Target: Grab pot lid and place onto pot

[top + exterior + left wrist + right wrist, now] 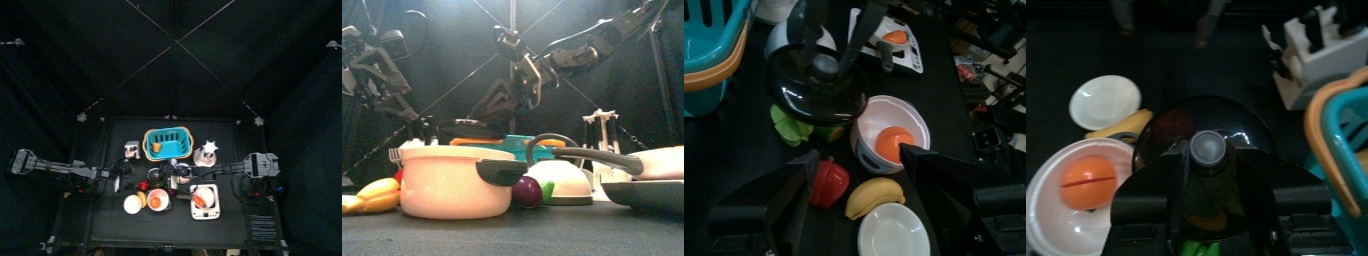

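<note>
The pot lid (1204,150), a dark glass dome with a round knob (1208,149) on top, hangs in the air above mid-table at about twelve o'clock from the white pot (1082,190), close beside it. It looks stiff, fairly heavy, smooth and breakable; the knob is the natural place to take hold. The right gripper (1200,215) hangs right over it, jaws closed on the knob and holding the lid clear of the table. The left gripper (858,190) hovers near a plate (894,232) and banana (874,196), jaws apart, empty.
</note>
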Tool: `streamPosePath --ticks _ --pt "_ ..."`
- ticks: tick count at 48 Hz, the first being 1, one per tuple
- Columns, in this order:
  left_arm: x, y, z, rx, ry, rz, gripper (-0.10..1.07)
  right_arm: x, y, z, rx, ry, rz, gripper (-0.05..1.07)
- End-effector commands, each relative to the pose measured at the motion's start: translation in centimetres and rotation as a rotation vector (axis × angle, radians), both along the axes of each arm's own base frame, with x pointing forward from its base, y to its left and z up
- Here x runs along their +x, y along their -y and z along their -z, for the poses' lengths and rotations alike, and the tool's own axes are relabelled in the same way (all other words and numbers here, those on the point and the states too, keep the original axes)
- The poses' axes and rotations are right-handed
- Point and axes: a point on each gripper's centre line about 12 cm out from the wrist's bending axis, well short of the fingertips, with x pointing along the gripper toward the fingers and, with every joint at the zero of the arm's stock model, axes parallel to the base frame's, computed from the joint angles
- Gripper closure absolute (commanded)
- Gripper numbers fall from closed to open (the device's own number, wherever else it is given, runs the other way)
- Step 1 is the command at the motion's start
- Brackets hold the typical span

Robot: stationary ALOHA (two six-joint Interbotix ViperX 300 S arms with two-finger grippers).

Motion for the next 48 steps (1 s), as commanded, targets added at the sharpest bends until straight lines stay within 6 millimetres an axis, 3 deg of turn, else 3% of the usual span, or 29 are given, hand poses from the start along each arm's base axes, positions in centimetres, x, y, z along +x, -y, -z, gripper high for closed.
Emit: streamPosePath --ticks 1,23,48 --pt "0.3 0.0 -0.5 -0.003 0.015 -0.003 -0.01 -0.2 -1.4 -2.5 0.005 0.060 -0.029 0.40" --pt "0.3 0.0 -0.6 -0.011 0.017 -0.006 -0.01 -0.7 -6.0 -1.4 0.024 0.013 -0.117 0.40" --pt "0.3 0.0 -0.6 -0.011 0.017 -0.006 -0.01 0.7 -7.7 1.0 0.035 -0.033 -0.141 0.40"
